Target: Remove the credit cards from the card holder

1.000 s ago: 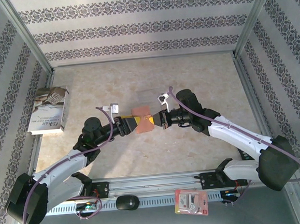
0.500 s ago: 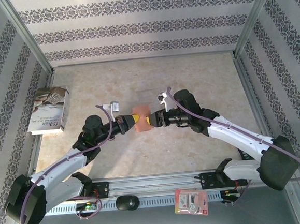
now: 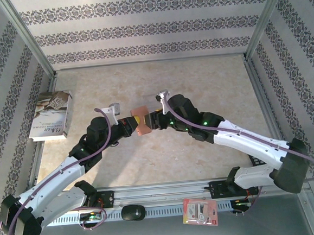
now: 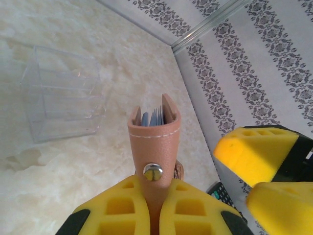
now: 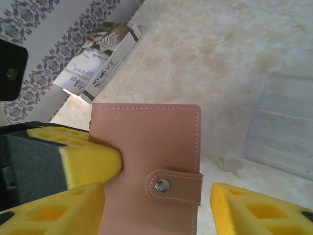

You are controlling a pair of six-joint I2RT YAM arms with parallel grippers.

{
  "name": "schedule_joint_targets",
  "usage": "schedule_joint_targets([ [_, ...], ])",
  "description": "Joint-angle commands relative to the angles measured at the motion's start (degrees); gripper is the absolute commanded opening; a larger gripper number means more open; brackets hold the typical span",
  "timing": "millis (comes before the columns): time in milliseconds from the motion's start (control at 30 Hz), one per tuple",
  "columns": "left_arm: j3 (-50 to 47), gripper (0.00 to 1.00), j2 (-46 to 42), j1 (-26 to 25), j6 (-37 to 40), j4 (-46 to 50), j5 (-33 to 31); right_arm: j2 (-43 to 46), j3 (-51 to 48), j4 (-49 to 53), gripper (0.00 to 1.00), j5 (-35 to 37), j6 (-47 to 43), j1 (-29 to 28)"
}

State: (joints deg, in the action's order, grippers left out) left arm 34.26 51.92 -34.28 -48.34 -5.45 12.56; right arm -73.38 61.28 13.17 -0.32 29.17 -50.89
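On my top feed the tabletop [image 3: 208,81] carries a white box [image 3: 51,115] at its left edge. A clear plastic box [image 4: 63,93] lies on the surface toward the far side. My left gripper [image 3: 131,124] is clenched on the side edge of the card holder [image 3: 141,123], keeping it upright above the middle of the tabletop. My right gripper [image 3: 153,121] is released, its fingers standing either side of the holder. Grey-blue pocket edges [image 4: 154,117] show at the holder's top, and the snap [image 4: 152,171] is fastened.
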Motion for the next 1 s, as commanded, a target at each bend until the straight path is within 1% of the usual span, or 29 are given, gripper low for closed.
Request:
schedule_joint_targets([
  [0,2.12,0.00,-0.18,-0.87,-0.91,1.61,-2.15,-2.35,3.02,2.86,0.59,2.29,-1.12,-0.49],
  [367,2.52,0.00,-0.22,-0.99,-1.28,0.43,-0.92,-6.82,5.95,5.63,0.58,0.30,-1.77,-1.82],
  [567,2.57,0.00,-0.85,-1.08,-1.23,0.40,-0.99,-8.86,7.16,7.43,0.54,0.89,-1.92,-1.86],
  [733,2.59,0.00,-1.37,-1.15,-1.15,0.69,-0.75,-9.76,7.37,9.16,0.42,3.37,-2.23,-1.86],
  [967,2.23,0.00,-1.27,-1.14,-1.50,0.62,-0.41,-9.36,7.19,9.66,0.17,5.65,-3.06,-1.84],
])
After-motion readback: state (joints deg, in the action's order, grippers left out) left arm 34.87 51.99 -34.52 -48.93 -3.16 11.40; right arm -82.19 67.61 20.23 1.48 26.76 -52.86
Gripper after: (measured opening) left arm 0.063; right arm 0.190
